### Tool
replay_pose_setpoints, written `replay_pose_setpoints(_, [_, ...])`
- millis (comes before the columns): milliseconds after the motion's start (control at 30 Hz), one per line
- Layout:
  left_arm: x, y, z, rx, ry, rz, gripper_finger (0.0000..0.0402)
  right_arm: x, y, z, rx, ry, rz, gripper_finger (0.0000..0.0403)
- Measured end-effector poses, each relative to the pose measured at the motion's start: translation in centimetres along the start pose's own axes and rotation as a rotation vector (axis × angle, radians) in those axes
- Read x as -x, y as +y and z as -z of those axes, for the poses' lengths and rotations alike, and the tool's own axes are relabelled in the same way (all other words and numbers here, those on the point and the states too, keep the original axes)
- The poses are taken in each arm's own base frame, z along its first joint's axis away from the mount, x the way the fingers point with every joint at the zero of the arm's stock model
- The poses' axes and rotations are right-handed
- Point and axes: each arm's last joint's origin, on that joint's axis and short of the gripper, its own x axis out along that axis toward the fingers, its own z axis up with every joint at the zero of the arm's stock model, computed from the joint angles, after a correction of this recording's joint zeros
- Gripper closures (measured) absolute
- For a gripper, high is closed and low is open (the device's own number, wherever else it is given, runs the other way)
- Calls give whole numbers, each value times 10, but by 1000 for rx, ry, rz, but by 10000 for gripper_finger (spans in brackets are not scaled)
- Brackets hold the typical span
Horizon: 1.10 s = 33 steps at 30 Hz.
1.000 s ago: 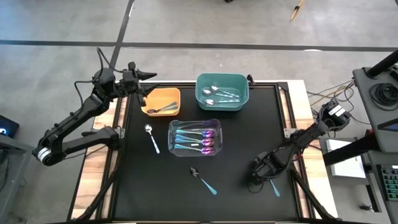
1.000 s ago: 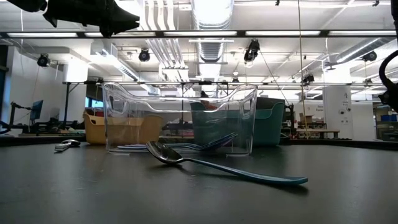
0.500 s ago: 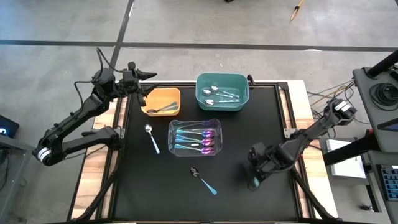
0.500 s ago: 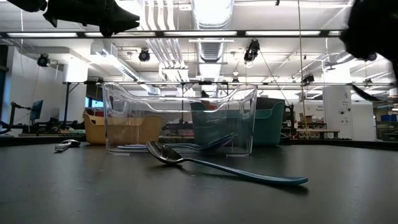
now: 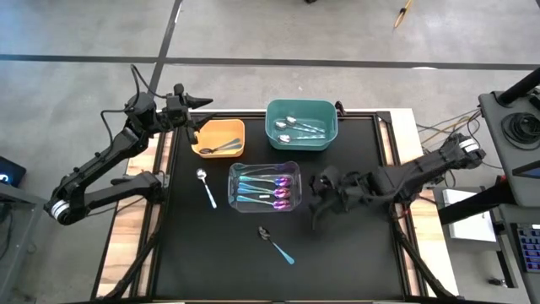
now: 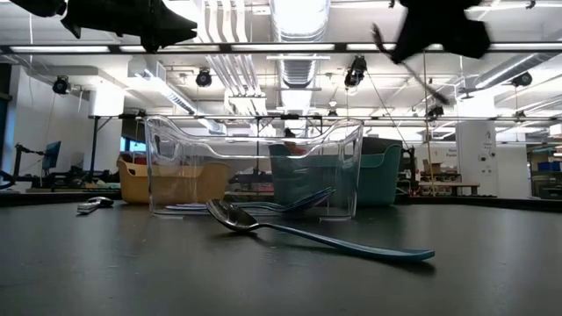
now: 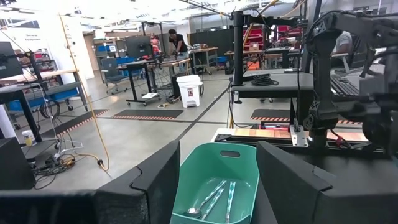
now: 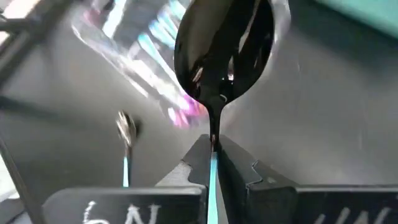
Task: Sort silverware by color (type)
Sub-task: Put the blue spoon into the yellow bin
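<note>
The right gripper (image 8: 210, 163) has its fingers clenched on the teal handle of a black-bowled spoon (image 8: 225, 53), the handle running back between the fingers and the dark, glossy bowl sticking straight out ahead of them, so the spoon's long axis lies in line with the gripper. In the high view this gripper (image 5: 321, 196) hangs above the table (image 5: 354, 270), just right of the clear bin (image 5: 264, 187) that holds the purple-pink spoons. The orange bin (image 5: 219, 138), which already holds one dark spoon, lies far and left of the fingers, beyond the clear bin; I judge the teal bin the likely home for the black bowl, so the carry would have to go almost straight to the far side. The teal bin (image 5: 302, 125) with silver spoons sits far of the gripper. Two loose spoons remain on the table: a silver one (image 5: 206, 187) left of the clear bin and a dark one (image 5: 275, 242) near of it. The left gripper (image 5: 179, 103) waits by the far left corner, fingers half open and empty, and is nearer the orange bin. From above the held spoon itself is hard to make out against the dark arm and table, and the low view shows the right gripper only as a dark shape overhead.
</note>
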Motion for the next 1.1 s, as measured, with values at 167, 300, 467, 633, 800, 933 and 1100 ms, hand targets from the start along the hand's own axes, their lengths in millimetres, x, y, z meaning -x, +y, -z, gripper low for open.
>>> replay_pose_setpoints(167, [0,0,0,0,0,0,207,-5,4,-37,131,-157,-71,394])
replay_pose_setpoints(300, [0,0,0,4,0,0,207,-8,7,-62,271,-321,-130,394])
replay_pose_setpoints(467, [-2,1,2,24,10,2,207,-11,5,-85,432,-488,-138,394])
replay_pose_setpoints(633, [-10,4,10,73,46,8,207,-19,5,-97,540,-650,-137,394])
replay_pose_setpoints(800, [-22,0,17,117,71,62,207,-35,5,-108,584,-760,-117,394])
replay_pose_setpoints(933, [-35,-14,19,119,67,153,207,-54,1,-118,593,-798,-97,394])
replay_pose_setpoints(1100, [-49,-40,18,88,62,181,207,-76,-11,-134,541,-831,-61,394])
